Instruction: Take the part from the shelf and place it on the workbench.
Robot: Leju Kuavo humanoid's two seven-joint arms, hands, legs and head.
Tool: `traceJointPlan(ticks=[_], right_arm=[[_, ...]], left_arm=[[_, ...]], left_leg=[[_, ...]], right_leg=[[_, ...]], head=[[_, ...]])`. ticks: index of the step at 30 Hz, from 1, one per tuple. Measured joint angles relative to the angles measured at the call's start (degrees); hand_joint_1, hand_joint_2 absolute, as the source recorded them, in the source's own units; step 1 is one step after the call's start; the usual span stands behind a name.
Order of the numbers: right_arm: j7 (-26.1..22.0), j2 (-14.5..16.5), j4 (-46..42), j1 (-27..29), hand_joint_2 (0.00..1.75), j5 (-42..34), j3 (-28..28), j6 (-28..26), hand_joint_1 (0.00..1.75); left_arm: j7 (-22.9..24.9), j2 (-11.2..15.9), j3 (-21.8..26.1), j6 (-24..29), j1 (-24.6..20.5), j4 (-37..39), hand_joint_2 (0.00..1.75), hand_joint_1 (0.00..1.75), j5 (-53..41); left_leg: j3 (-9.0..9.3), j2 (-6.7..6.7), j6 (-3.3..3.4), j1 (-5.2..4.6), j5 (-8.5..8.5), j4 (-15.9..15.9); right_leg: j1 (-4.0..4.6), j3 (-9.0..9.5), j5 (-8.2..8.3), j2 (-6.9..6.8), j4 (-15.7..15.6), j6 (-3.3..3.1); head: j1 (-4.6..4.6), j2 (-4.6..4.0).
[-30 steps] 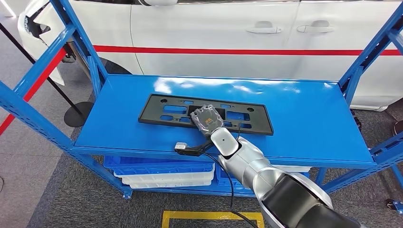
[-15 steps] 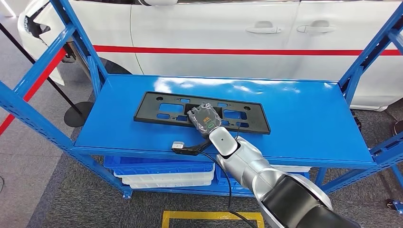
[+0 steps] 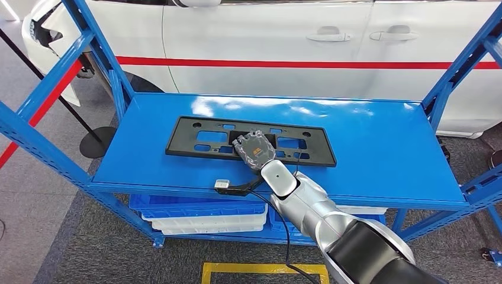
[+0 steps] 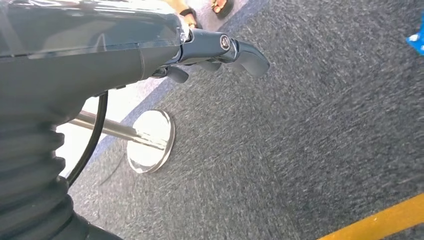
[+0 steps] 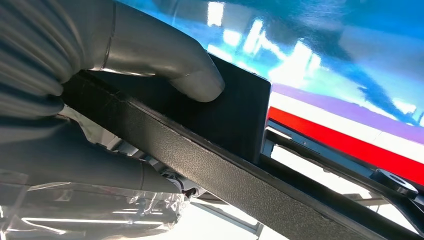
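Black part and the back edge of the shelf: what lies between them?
Nothing: in the head view, bare blue shelf runs from the black part, gripped by the right hand, to the back edge.

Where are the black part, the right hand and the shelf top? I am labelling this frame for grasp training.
black part [image 3: 195, 136]: head view, on its left half, beside a cutout.
right hand [image 3: 253, 149]: head view, on the back of the hand, over the part's middle.
shelf top [image 3: 379, 148]: head view, on bare blue surface.

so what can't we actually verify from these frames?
- Head view: right hand covers the middle of the black part; its fingers are hidden beneath.
- Right wrist view: part cut off by the frame edges.
- Left wrist view: left hand fingers mostly behind its own cover.
- Shelf: lower bins hidden below.
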Motion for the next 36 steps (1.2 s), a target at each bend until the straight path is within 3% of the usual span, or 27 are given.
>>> traceJointPlan(ticks=[20,25,28,30,33,34,35,36], right_arm=[[-0.85,0.0,-0.33,-0.06,1.75,-0.28,-1.16,-0.29,1.75],[-1.19,0.0,-0.58,0.17,1.75,-0.1,-1.19,-0.74,1.75],[-1.55,-0.06,-1.33,0.36,1.75,-0.01,-1.2,-0.95,1.75],[-1.93,-0.19,-1.89,0.41,1.75,0.08,-1.2,-1.15,1.75],[-2.65,-0.39,-2.37,0.84,1.75,0.25,-1.19,-1.29,1.75],[-2.85,-0.49,-2.5,1.12,1.75,0.36,-1.19,-1.28,1.75],[-3.04,-0.57,-2.69,1.36,1.75,0.48,-1.19,-1.26,1.75],[-3.24,-0.65,-3.0,1.47,1.75,0.57,-1.19,-1.19,1.75]], left_arm=[[-1.98,0.03,-0.07,-2.77,-0.22,0.0,1.75,0.0,1.29],[-2.02,0.08,-0.07,-3.35,-0.2,0.0,1.75,0.0,1.38],[-2.09,0.09,-0.07,-3.46,-0.22,0.0,1.75,0.0,1.38],[-2.2,0.04,-0.07,-3.56,-0.28,0.0,1.75,0.0,1.43],[-2.49,0.04,-0.05,-3.76,-0.2,0.0,1.75,0.0,1.57],[-2.6,0.03,-0.05,-3.85,-0.13,0.0,1.75,0.0,1.61],[-2.7,0.02,-0.05,-3.94,-0.06,0.0,1.75,0.0,1.62],[-2.76,0.01,-0.04,-4.02,-0.02,0.0,1.75,0.0,1.63]], left_leg=[[-0.06,0.0,0.15,-0.04,-0.08,0.2],[-0.39,0.0,0.7,-0.12,-0.27,0.78],[-0.26,0.12,1.31,0.04,0.74,0.06],[0.04,0.35,1.88,0.41,1.9,-1.1],[-0.52,0.49,2.25,0.55,2.38,-1.13],[-0.72,0.49,2.23,0.58,2.36,-0.91],[-0.91,0.47,2.14,0.64,2.31,-0.63],[-1.12,0.45,1.94,0.75,2.18,-0.22]], right_leg=[[-0.1,0.0,0.04,0.0,-0.06,0.07],[-0.21,0.0,0.24,-0.01,-0.11,0.5],[-0.13,0.18,0.6,0.0,-0.58,1.25],[-0.06,-0.74,-1.46,-0.1,1.71,1.69],[-0.34,-5.11,-7.02,-0.18,12.52,2.2],[-0.49,-5.93,-7.46,-0.19,14.79,2.4],[-0.68,-5.72,-6.79,-0.22,14.87,2.59],[-0.91,-4.35,-5.21,-0.28,12.54,2.77]], head=[[0.0,0.0],[0.0,0.0],[0.01,0.0],[0.01,0.0],[0.01,0.0],[0.01,0.0],[0.01,0.0],[0.0,0.0]])
